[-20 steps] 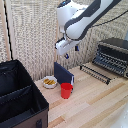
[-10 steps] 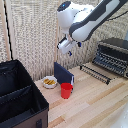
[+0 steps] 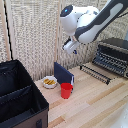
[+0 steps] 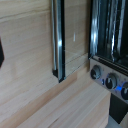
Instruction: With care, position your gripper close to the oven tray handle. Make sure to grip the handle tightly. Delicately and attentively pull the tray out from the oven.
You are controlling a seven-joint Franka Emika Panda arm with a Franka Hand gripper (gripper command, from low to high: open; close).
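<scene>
The oven (image 3: 114,54) is a dark toaster oven on the wooden table at the exterior view's right. Its knobs (image 4: 106,80) show in the wrist view. The tray (image 4: 111,30), a rack of thin dark bars, lies in the oven opening. The oven tray handle (image 3: 95,73), a long thin dark bar, runs in front of it and also shows in the wrist view (image 4: 58,40). My gripper (image 3: 70,48) hangs in the air well above the table, apart from the handle on the exterior view's left side of it. It holds nothing and its fingers look spread.
An upright dark-blue panel (image 3: 63,74) stands below the gripper, with a red cup (image 3: 66,90) in front of it and a white bowl of yellow food (image 3: 49,82) beside it. A big black fabric crate (image 3: 20,100) fills the exterior view's left.
The arm has shifted slightly toward the exterior view's right, toward the oven. Nothing on the table has moved.
</scene>
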